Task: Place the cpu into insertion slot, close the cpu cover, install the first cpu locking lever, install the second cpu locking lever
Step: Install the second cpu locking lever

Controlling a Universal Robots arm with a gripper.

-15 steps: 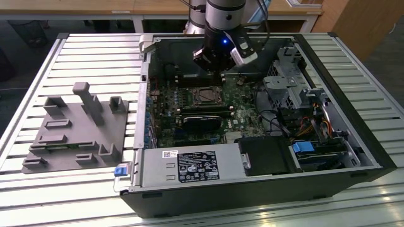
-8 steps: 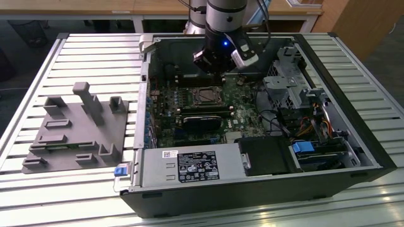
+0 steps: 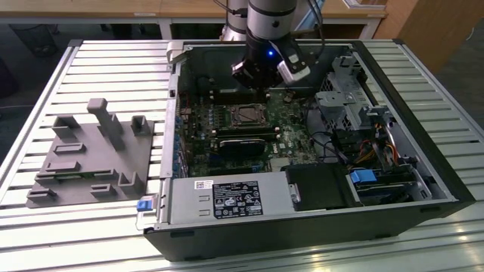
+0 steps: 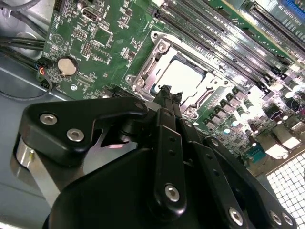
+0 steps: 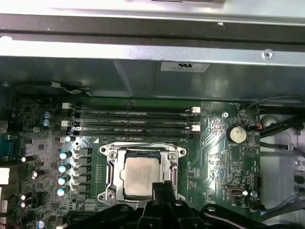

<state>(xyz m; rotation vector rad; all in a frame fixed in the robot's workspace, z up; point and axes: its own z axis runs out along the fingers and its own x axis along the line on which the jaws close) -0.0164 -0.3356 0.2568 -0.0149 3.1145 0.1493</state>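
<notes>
My jaws (image 5: 164,187) look pressed together, nothing pinched between them; in both wrist views the black tips come to one narrow point with no gap I can make out. That point sits at the edge of the insertion slot (image 5: 107,155), overlapping the rim on the side nearest me, seemingly low over it; contact I can't confirm.

The cpu (image 5: 142,175) is already seated in the slot, pale metal face up, lying flat and square to the frame. From my jaws it lies straight ahead, just beyond the tips, so the tips line up with the middle of the chip's near edge in the first wrist view. In the second wrist view the same cpu (image 4: 183,78) shows right past the fingertip (image 4: 166,93).

The cpu cover (image 5: 172,152) looks down around the chip, silver frame with the chip showing through its window. Whether the locking levers are latched I can't tell; thin metal bars run along the frame sides.

Further out: the long memory slots (image 5: 133,120) run parallel beyond the socket, a coin cell (image 5: 237,134) sits off to one side on the green board.

In the exterior view my gripper (image 3: 270,71) hangs over the far part of the open computer case (image 3: 302,232), socket (image 3: 246,115) just nearer. A grey fixture block (image 3: 94,156) rests on the slatted counter (image 3: 106,62) at the exterior view's left.
</notes>
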